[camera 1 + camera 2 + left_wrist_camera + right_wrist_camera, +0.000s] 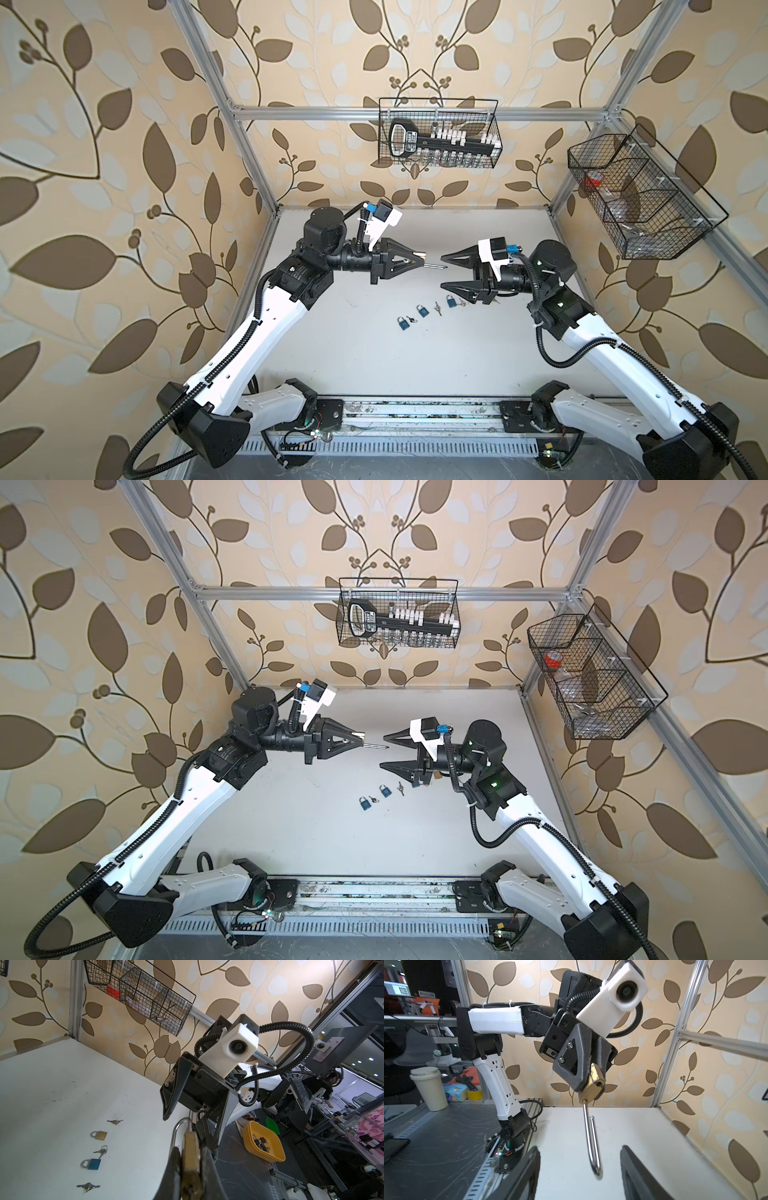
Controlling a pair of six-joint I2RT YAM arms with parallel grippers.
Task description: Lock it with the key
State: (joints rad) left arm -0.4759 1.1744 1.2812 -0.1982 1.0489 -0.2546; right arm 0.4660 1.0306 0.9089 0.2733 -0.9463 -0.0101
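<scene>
The left gripper (pixel 417 260) was closed tight on the body of a brass padlock (pixel 592 1087), held up above the table (pixel 478 374). Its shackle (pixel 591 1142) stood open and pointed toward the other arm. The right gripper (pixel 444 271) stood open, fairly wide, with one jaw on each side of the shackle end, and it held nothing. In the right wrist view there was clear space between the steel and both jaws. The keys (pixel 88 1187) lay on the table in small bunches between the spare padlocks (pixel 91 1164), well below both grippers, and I could not tell which bunch belonged to the held lock. The danger, to my judgement, was in the shackle. It was thin, round and smooth, and it hung on only one leg, so it could turn away or slip out when the jaws came together on it. If the right gripper pushed it not straight, the free leg could miss its hole. The force could also twist the lock body out of the left grip, and then it would fall among the other locks. Also no key was in any gripper, so the step with the key was not yet begun. About writing: the big black key-shaped rack (pixel 407 139) in the back wire basket (pixel 436 99) carried a label with pale letters, too small to read. I saw no brand on the padlock.
</scene>
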